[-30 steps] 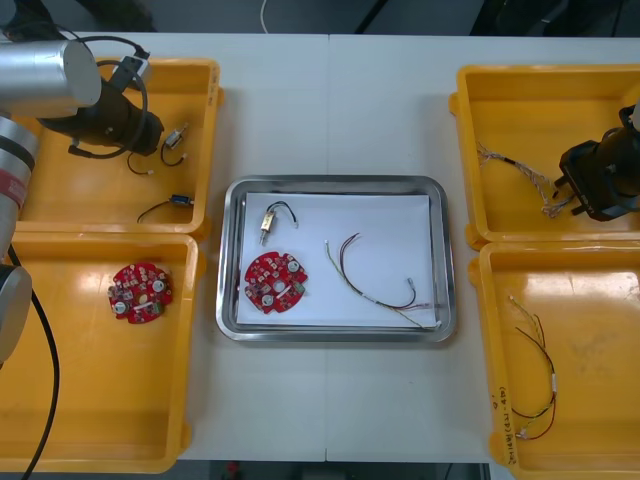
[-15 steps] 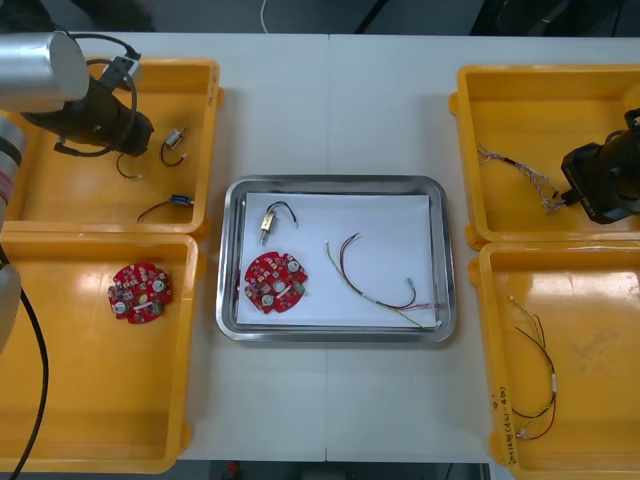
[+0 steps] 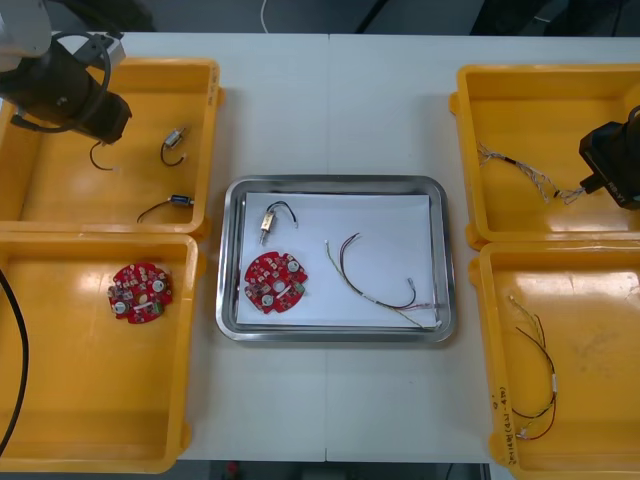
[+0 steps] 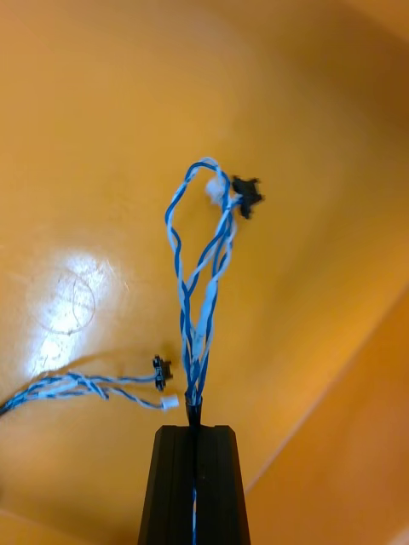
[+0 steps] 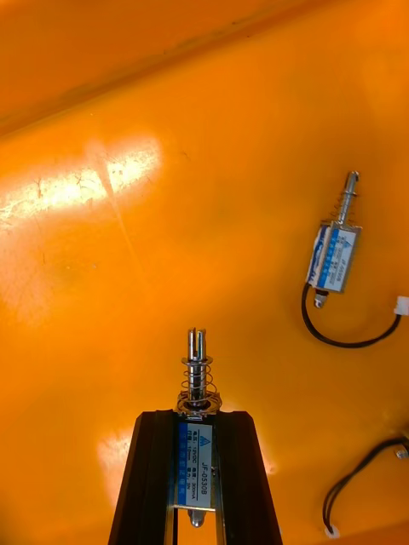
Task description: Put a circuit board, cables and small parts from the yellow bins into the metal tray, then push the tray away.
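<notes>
My left gripper (image 3: pixel 108 128) hangs over the upper left yellow bin (image 3: pixel 205 100), shut on a small metal part (image 5: pixel 198 426) whose spring end pokes out past the fingertips; its black wire (image 3: pixel 98 158) dangles below. At the table's right edge my right gripper (image 3: pixel 592 182) is over the upper right yellow bin (image 3: pixel 520 90), shut on the twisted blue and white cable (image 4: pixel 200 281), whose free end hangs from the fingers. Between the bins, the metal tray (image 3: pixel 335 185) holds a red circuit board (image 3: pixel 273 281), a small metal part (image 3: pixel 270 220) and a cable (image 3: pixel 375 285).
Two more small metal parts (image 3: pixel 175 140) (image 3: pixel 180 200) lie in the upper left bin. The lower left bin (image 3: pixel 100 420) holds another red circuit board (image 3: pixel 141 291). Red and black cables (image 3: pixel 535 380) lie in the lower right bin (image 3: pixel 600 450).
The right gripper closed on the blue and white cable and lifted it. The left gripper moved back and left with its small metal part, wire dangling.
</notes>
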`<state>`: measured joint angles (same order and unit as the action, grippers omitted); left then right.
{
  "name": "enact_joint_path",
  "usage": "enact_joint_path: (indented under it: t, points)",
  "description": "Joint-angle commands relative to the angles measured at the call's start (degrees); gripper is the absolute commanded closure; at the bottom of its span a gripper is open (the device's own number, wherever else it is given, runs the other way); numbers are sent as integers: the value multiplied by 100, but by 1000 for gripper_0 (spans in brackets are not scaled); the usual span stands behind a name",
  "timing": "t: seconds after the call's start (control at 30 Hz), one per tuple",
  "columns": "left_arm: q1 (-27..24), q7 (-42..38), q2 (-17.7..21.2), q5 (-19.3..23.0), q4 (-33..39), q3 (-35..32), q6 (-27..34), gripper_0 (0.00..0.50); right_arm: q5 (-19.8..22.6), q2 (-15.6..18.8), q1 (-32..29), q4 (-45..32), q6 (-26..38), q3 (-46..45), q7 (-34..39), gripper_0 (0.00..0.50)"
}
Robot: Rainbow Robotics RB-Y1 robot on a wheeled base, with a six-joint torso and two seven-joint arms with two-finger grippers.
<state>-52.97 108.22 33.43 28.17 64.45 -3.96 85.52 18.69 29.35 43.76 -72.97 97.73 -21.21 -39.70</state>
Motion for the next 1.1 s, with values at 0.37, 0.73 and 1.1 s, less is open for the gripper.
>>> enact_joint_path:
  t: [0.37,0.73,1.1]
  points:
    - [323,-635,199,-48,1790,-61,1274,500,82,476,-35,-1703,1227,-138,-1347,500]
    - [577,-1602,14,110,2933,203,1907,500,346,502,-43,-2714,1227,-68,-2551,500]
    - [683,-2165,-276,101,3609,273,2302,500,1462,607,-43,-3206,1227,47,-3843,500]
